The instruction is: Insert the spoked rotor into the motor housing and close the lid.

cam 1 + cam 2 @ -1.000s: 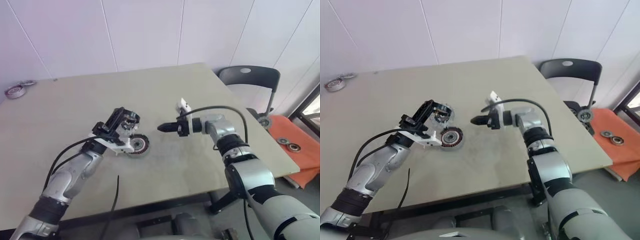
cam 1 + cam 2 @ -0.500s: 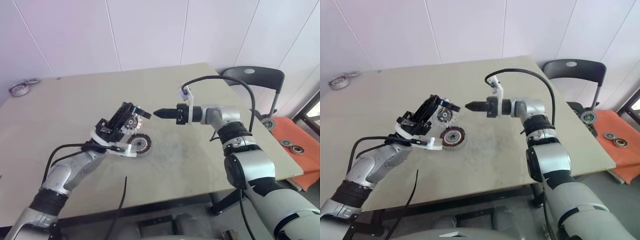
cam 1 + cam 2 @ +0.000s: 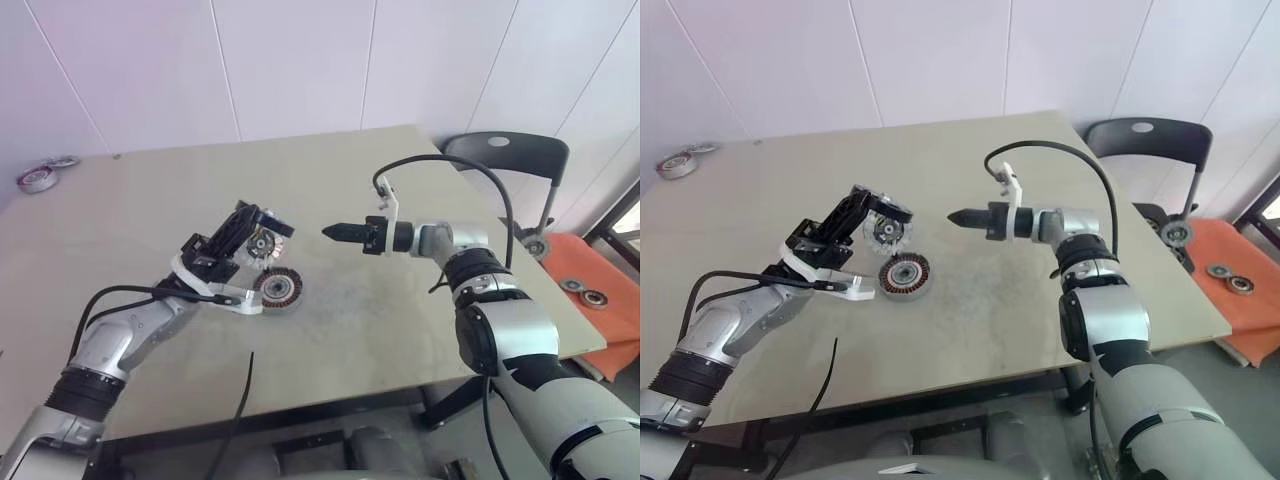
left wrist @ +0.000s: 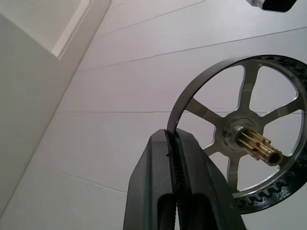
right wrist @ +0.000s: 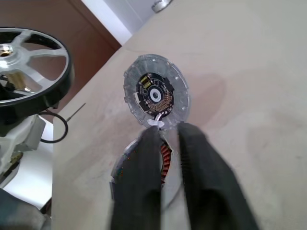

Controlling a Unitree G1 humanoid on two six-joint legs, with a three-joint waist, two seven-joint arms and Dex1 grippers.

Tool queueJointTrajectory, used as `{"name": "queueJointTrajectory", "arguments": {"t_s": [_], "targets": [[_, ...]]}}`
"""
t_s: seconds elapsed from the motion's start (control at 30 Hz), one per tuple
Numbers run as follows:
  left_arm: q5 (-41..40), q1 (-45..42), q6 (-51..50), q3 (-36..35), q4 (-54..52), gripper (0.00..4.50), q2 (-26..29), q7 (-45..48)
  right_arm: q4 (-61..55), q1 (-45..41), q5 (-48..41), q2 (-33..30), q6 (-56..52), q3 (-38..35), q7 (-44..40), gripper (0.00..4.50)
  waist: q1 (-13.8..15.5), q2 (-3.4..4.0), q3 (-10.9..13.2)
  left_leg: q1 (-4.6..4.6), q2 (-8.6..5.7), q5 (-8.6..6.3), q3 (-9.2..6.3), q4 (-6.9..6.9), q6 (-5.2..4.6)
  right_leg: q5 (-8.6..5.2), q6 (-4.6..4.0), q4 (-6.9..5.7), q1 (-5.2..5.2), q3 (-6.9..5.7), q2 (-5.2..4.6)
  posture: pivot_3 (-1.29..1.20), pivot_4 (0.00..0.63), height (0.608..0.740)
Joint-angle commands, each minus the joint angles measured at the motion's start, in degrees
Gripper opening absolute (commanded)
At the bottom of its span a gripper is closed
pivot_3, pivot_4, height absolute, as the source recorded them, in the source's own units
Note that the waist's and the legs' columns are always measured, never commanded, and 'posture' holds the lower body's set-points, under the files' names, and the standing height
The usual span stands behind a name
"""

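**A:** How much of the job is done?

**B:** Not much, I think. The rotor (image 4: 244, 132) is up in the air, not in the housing (image 3: 905, 274) yet. The housing lies flat on the table (image 3: 400, 300), and its red wire ring shows, so it is open on top.

**A:** Who has the rotor?

**B:** The left gripper (image 3: 250, 222). Its two fingers (image 4: 165, 191) are pinched tight on the rotor's rim. The rotor hangs above the table, just beside the housing and a bit behind it.

**A:** And the lid?

**B:** A round clear disc (image 5: 156, 93) with a dark middle lies flat on the table next to the housing. I guess that is the lid. It is not on yet.

**A:** What does the other arm do?

**B:** The right gripper (image 3: 958, 216) points sideways at the rotor, near it but not touching. Its fingers stand a small way apart and hold nothing.

**A:** Which way does the rotor point?

**B:** It stands tilted, more on edge than flat. Its little gold shaft (image 4: 256, 143) sticks out of the middle toward the left arm. It does not point down at the housing.

**A:** So what is left?

**B:** Turn the rotor flat, put it into the housing, then put the lid on.
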State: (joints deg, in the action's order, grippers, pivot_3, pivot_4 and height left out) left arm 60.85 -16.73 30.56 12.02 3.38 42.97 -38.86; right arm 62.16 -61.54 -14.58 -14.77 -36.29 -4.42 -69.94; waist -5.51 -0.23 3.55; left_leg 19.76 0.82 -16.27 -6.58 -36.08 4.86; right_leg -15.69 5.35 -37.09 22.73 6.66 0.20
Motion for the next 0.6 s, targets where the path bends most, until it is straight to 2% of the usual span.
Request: {"name": "queueJointTrajectory", "arguments": {"t_s": [0.03,0.07,0.1,0.2,0.23,0.3,0.37,0.5,0.6], "targets": [[0.41,-2.19,0.63,-1.10,-0.27,0.00,1.19,-1.44,-2.78,-1.74,-1.72,-2.04,-7.40,1.14,-7.05,1.93,0.06,0.00,0.00,0.01,0.00,0.00,0.00,-0.01,0.00,0.00,0.00,-0.01,0.01,0.00,0.00,0.00,0.000,0.740],[0.43,-2.36,0.83,-1.11,0.05,0.00,1.39,-1.63,-2.55,-2.13,-1.75,-2.63,-9.73,1.66,-8.54,2.22,0.12,0.00,0.00,0.03,0.00,0.00,-0.01,-0.02,0.00,0.00,0.00,-0.01,0.02,-0.01,0.00,0.00,0.000,0.740],[0.11,-2.49,0.91,-1.25,0.44,0.00,1.48,-1.63,-3.27,-1.69,-1.07,-3.37,-10.11,2.92,-10.32,2.22,0.13,0.00,0.00,0.04,0.00,0.00,-0.01,-0.04,0.00,0.00,0.00,-0.02,0.02,-0.03,0.00,0.00,0.000,0.740],[-2.10,-2.97,0.36,-2.16,1.69,0.00,0.92,-1.05,-13.39,6.46,9.82,-5.49,9.48,13.37,-6.70,2.22,0.14,-0.03,-0.03,0.05,-0.01,0.00,-0.02,-0.04,0.00,-0.07,0.12,0.00,0.01,-0.03,0.00,0.00,0.000,0.740],[-2.16,-3.06,0.31,-2.17,1.74,0.00,0.92,-1.07,-15.65,8.30,12.05,-5.79,15.23,14.92,-4.10,2.22,0.11,-0.06,-0.05,0.05,0.00,0.00,-0.02,-0.05,0.00,-0.08,0.14,-0.01,0.02,-0.03,0.00,0.00,0.000,0.740],[-2.12,-3.29,0.13,-1.71,2.05,0.00,0.39,-1.08,-18.61,9.50,11.89,-5.75,20.06,14.06,-1.45,2.22,-0.05,-0.04,-0.04,0.07,0.00,0.00,-0.02,-0.02,0.00,-0.10,0.16,0.00,0.05,-0.03,0.00,0.00,0.000,0.740],[-3.77,-3.55,-0.24,-1.55,3.76,0.00,-0.94,-0.27,-19.81,10.56,14.35,-6.33,28.40,14.65,3.12,2.22,-0.14,-0.03,-0.03,0.17,0.00,0.00,0.00,-0.07,0.00,0.02,-0.01,-0.08,0.18,0.01,-0.01,0.00,0.000,0.740],[-3.68,-4.94,-0.57,-1.36,4.72,0.00,-2.27,-0.61,-18.17,11.55,24.89,-7.45,50.72,17.45,22.76,2.22,0.03,-0.06,-0.05,0.11,0.00,0.00,0.00,-0.07,0.00,0.04,-0.03,-0.18,0.19,0.03,-0.01,0.00,0.000,0.740],[-3.40,-5.96,-0.59,-1.00,6.11,0.00,-2.92,-1.16,-17.66,12.09,28.57,-7.83,59.12,18.10,30.99,2.22,0.18,-0.08,-0.06,0.12,0.00,0.01,-0.01,-0.09,0.00,0.04,-0.03,-0.16,0.17,0.03,-0.02,0.00,0.000,0.740]]}}
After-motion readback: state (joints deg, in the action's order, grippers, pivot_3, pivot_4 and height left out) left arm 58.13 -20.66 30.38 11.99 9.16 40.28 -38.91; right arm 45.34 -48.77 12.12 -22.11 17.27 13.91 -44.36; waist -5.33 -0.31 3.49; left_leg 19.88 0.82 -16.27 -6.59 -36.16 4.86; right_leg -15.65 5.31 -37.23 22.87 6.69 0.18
